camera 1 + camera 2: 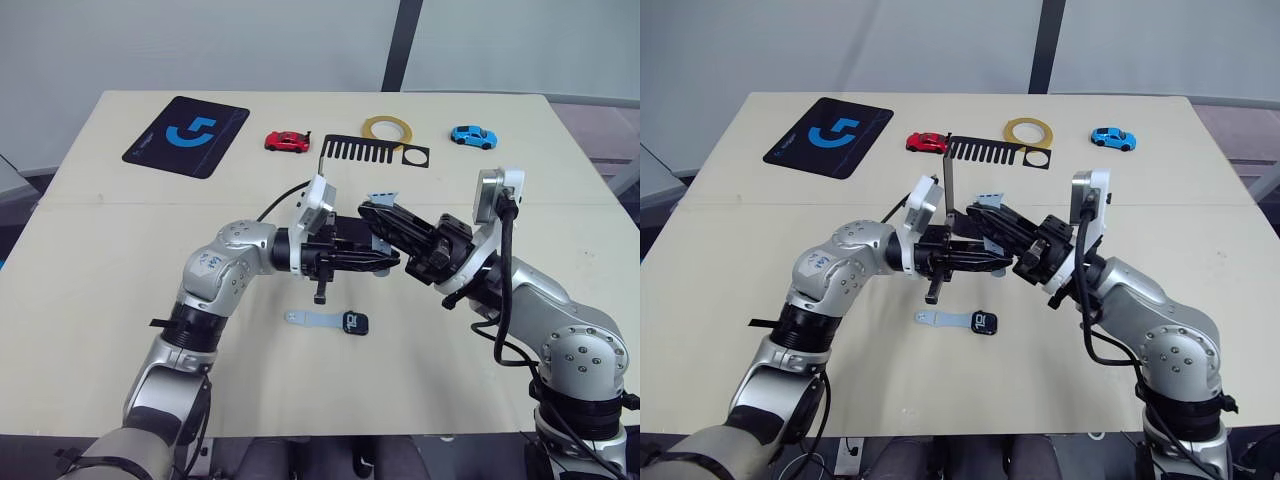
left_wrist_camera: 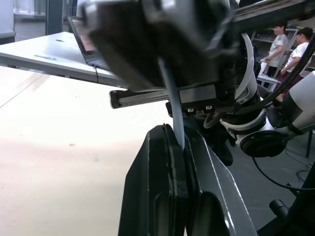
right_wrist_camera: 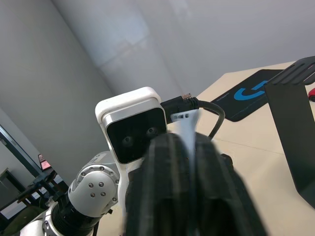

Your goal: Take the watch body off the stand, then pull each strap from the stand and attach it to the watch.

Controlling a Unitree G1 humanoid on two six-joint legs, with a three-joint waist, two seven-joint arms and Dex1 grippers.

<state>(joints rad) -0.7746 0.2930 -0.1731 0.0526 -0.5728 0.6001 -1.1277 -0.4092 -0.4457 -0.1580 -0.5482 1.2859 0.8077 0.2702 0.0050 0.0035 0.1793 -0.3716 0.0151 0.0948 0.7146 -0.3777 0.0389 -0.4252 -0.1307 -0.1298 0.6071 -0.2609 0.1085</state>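
Bright, even overhead light with soft shadows on the table point(image 1: 120, 300); both wrist views blur badly up close

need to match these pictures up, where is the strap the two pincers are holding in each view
left eye view: held strap near the middle, its end poking up where the pincers meet.
right eye view: same end, just right of the stand upright.
left wrist view: held strap rising from the left pincer.
right wrist view: pale strip clamped in the right pincer.
shared landmark: the stand, in both eye views and the right wrist view.
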